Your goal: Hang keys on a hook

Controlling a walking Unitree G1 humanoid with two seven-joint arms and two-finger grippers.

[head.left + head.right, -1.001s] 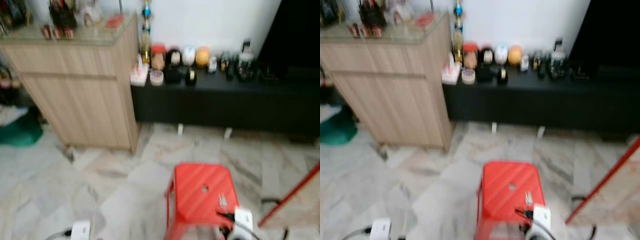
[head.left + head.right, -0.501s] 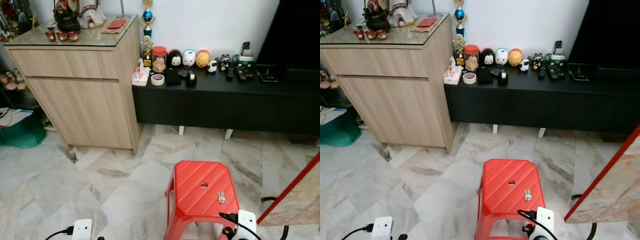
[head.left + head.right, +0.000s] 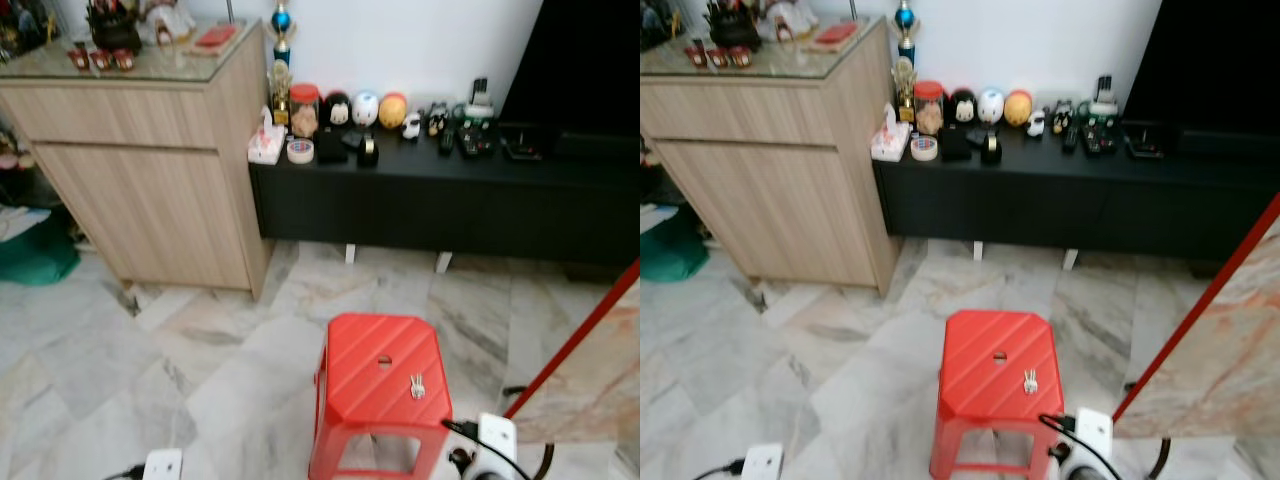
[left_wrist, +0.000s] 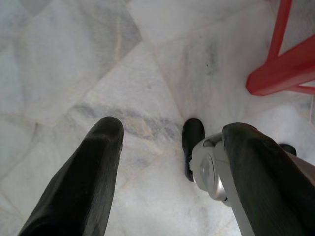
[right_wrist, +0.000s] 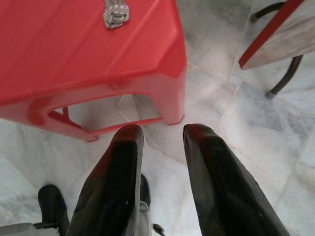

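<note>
Surfaces before me, as observed. The stool (image 3: 380, 385) is red moulded plastic, smooth with shallow diagonal ribs on the seat and a slight sheen. The keys (image 3: 417, 384) on it look like pale bright metal. The floor (image 3: 150, 350) is polished marble-look tile, grey-white with brown veining, glossy. The cabinet (image 3: 150, 170) is light wood-grain, matt, under a glass top (image 3: 150, 65) that reflects. The low bench (image 3: 440, 200) is black, matt and smooth. My left gripper (image 4: 170, 172) and right gripper (image 5: 160, 167) have black fingers (image 4: 83, 182), smooth with a dull satin finish.
</note>
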